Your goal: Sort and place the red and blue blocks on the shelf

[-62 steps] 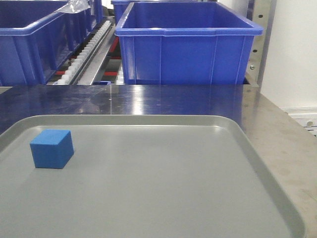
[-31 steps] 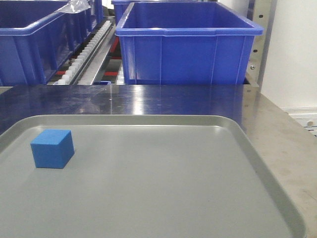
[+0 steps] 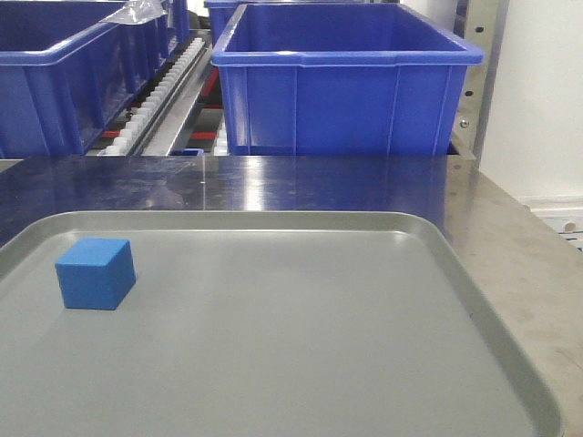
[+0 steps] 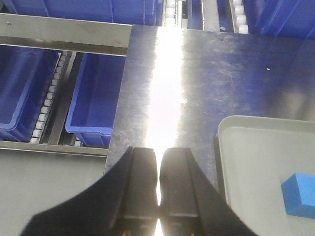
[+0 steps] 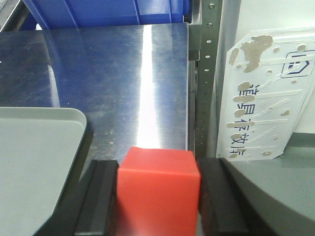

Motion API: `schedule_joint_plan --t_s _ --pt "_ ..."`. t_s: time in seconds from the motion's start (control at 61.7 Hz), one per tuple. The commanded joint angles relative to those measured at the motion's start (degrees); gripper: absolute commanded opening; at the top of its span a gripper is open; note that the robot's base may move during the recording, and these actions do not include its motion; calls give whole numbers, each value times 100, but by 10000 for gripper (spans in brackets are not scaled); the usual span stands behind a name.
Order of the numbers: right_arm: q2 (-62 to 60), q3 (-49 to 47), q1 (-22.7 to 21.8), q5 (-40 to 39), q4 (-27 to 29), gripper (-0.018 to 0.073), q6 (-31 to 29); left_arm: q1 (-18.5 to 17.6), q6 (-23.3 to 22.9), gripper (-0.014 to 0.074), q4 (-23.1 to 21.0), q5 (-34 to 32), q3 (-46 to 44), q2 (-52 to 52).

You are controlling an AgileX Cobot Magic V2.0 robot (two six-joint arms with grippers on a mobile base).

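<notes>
Blocks apart: blue on the tray, red in the right gripper

At far left in the front view, a blue bin (image 3: 64, 73) sits on the shelf (image 3: 476, 82), with a white roller track (image 3: 168, 84) running back along its right side. A second blue bin (image 3: 342, 82) stands right of the track, behind a polished steel surface (image 3: 273, 182).

The grey tray (image 3: 319, 364) lies on that surface. The blue block (image 3: 95, 272) rests flat on the tray floor near its left rim, well apart from the bins.

In the left wrist view, the left gripper (image 4: 158, 187) hangs over the steel just left of the tray's corner. Its two black fingers (image 4: 142, 182) are brought together with nothing seen between them. Glare along the seam makes it hard to say whether they fully touch. The blue block shows at the right edge of that view, apart from the gripper.

In the right wrist view, the right gripper (image 5: 157, 201) is clamped on the red block (image 5: 160, 169), one black finger pressed against each side. It hangs over the steel between the tray's right corner and a perforated shelf upright (image 5: 206, 73). Right of the upright is a white label (image 5: 266, 98) with peeling print.
</notes>
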Motion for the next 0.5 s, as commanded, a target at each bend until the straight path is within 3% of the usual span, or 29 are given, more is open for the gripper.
schedule_joint_plan --t_s 0.0,0.486 --pt "-10 -154 -32 -504 -67 49 -38 -41 -21 123 -15 -401 -205 46" --pt "-10 -154 -32 -504 -67 49 -38 -41 -21 123 -15 -366 -205 46"
